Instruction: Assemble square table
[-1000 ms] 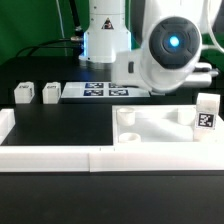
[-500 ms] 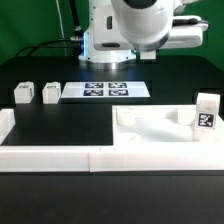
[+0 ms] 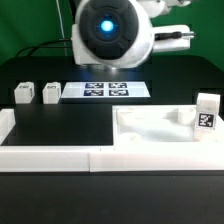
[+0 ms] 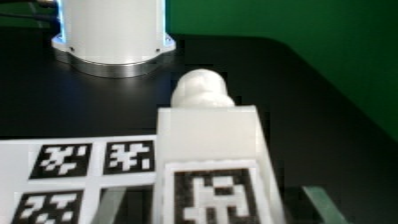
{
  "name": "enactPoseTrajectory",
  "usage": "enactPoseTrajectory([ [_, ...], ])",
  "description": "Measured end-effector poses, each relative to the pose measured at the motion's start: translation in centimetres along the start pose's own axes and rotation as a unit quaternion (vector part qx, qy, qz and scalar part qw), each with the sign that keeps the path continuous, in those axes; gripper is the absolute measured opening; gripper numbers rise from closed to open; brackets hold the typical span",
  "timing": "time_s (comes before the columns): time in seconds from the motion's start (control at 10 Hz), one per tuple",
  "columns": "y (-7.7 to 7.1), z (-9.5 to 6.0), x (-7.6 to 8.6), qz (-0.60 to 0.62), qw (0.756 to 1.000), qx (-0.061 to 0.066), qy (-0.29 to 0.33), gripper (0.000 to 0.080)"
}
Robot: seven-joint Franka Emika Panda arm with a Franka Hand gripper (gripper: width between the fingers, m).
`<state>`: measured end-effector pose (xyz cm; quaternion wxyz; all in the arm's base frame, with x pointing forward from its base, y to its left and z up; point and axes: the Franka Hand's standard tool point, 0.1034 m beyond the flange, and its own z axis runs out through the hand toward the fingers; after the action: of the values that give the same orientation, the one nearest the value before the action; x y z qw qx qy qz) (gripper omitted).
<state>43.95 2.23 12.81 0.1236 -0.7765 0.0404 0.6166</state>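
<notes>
The white square table top (image 3: 160,127) lies at the exterior view's right, behind the front wall. One white tagged leg (image 3: 207,112) stands at its right edge. Two more legs (image 3: 23,94) (image 3: 50,93) stand at the left. In the wrist view a fourth leg (image 4: 210,140), tag facing the camera and rounded end pointing away, sits between my gripper's (image 4: 217,206) blurred fingers (image 4: 322,200), held above the marker board (image 4: 71,172). In the exterior view the arm's round head (image 3: 112,35) hides the gripper.
The marker board (image 3: 105,90) lies behind the middle of the black table. A long low white border wall (image 3: 90,157) runs along the front. The robot's white base (image 4: 111,35) stands behind the marker board.
The arm has swung from behind the table top at the exterior view's right toward the left, and now hangs over the marker board. The legs on the table have not moved.
</notes>
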Motion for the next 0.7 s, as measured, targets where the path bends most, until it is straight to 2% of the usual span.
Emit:
enactPoseTrajectory([
  [0.1,0.4,-2.0,0.1,0.000,1.000,0.002,-0.014,0.0284],
  [0.2,-0.1,-2.6,0.9,0.005,1.000,-0.002,0.006,0.0284],
  [0.4,-0.4,-2.4,1.3,-0.001,1.000,-0.005,0.029,0.0284],
  [0.5,-0.7,-3.7,1.8,-0.010,0.997,-0.015,0.074,0.0284],
  [0.6,-1.5,-2.9,1.3,0.009,0.993,-0.017,0.117,0.0284],
  [0.7,-1.6,-2.0,0.8,0.006,0.990,-0.016,0.142,0.0284],
])
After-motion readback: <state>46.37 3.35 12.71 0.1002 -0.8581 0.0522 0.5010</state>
